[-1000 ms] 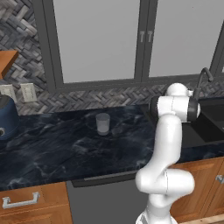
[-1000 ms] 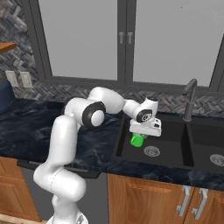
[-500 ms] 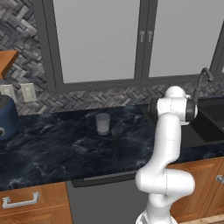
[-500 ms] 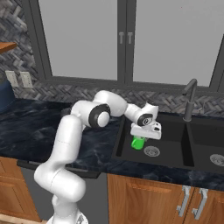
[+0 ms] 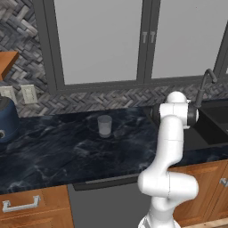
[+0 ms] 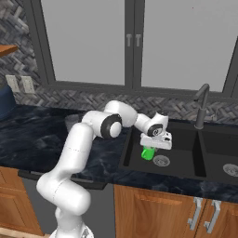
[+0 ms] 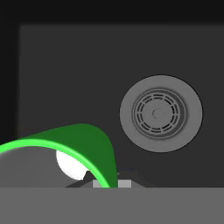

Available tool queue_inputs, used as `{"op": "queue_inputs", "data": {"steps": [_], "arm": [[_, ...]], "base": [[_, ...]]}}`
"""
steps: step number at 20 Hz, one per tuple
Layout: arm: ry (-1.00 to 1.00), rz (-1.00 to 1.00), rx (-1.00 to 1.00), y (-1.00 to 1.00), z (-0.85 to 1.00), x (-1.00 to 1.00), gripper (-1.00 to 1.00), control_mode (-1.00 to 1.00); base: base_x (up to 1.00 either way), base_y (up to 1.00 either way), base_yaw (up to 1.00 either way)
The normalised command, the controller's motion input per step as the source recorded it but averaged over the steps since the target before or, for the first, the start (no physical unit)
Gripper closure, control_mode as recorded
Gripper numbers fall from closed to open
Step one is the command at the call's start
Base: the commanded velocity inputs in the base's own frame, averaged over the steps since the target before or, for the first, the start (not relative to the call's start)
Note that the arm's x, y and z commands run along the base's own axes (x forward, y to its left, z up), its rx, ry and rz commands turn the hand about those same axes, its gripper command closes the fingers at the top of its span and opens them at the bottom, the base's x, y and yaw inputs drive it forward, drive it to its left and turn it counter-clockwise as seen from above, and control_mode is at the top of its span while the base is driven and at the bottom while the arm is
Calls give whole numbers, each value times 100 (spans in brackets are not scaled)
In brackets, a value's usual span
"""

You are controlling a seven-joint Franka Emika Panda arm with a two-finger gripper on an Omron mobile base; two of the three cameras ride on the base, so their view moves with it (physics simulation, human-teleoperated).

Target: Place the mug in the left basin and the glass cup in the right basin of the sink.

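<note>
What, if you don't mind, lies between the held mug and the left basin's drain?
Nothing: in the hand view, bare black basin floor separates the mug from the drain.

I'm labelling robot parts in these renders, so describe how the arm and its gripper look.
The arm is a chain of rounded, glossy white segments with dark grey to black rings at the joints. It ends in a white hand with a dark round disc on its side. The gripper has two small dark fingers below a flat white body. No cables can be seen.

Mug (image 6: 147, 153) bright green, white inside; glass cup (image 5: 104, 126) clear grey; sink (image 6: 139, 160) black w/ metal drains; counter (image 5: 58, 151) dark marbled.
</note>
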Motion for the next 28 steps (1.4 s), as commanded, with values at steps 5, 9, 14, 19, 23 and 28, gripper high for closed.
{"op": "queue_inputs", "data": {"steps": [5, 9, 14, 19, 23, 28], "arm": [[0, 0, 0, -15, -25, 26, 100, -100], [0, 0, 0, -9, -21, 14, 100, -100], [0, 0, 0, 0, -16, 3, 100, -100], [0, 0, 0, 0, -15, 0, 100, -100], [0, 0, 0, 0, -18, 0, 100, -100], [0, 0, 0, 0, -16, 0, 100, -100]], "base": [[0, 0, 0], [0, 0, 0], [0, 0, 0], [0, 0, 0], [0, 0, 0], [0, 0, 0]]}}
